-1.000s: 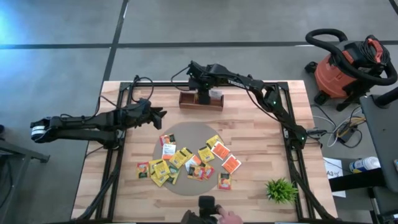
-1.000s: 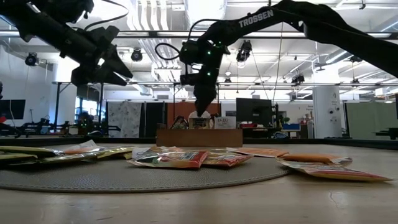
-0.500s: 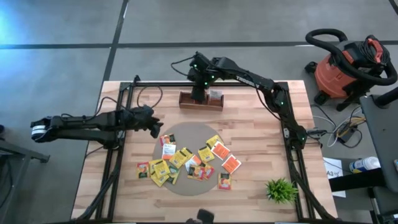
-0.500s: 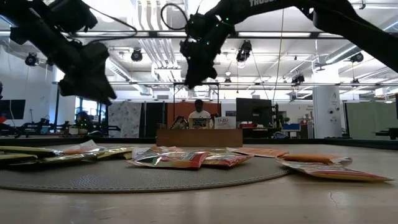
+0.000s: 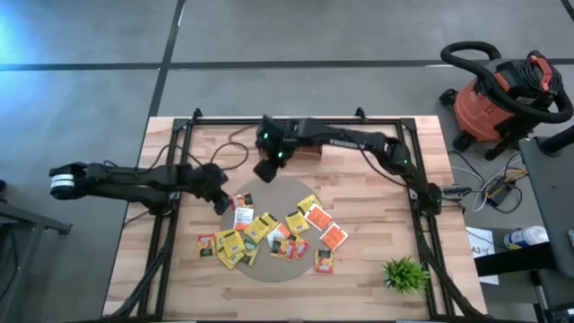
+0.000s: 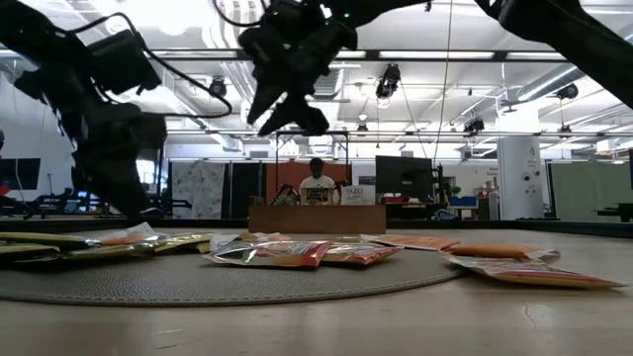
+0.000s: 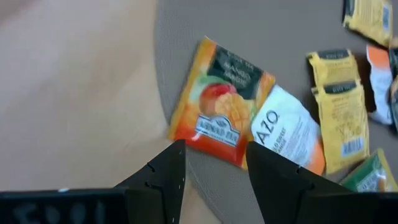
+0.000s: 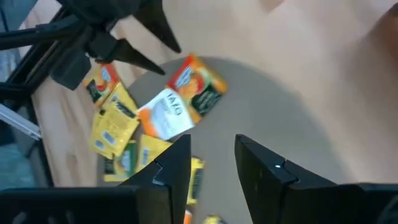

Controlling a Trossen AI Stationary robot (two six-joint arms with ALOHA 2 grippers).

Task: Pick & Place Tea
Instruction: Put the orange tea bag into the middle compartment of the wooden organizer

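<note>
Tea (image 5: 269, 231): flat glossy square pkts

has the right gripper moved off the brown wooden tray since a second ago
Yes. In the high view the right gripper, open and empty, has left the brown wooden tray and swung toward the round grey mat, near the left gripper.

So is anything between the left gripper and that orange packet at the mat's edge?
Nothing visible is. The left gripper is open right above the orange packet, which lies flat at the rim of the round mat. A white packet lies tight against its right side in the left wrist view. The right gripper hovers nearby, apart.
</note>
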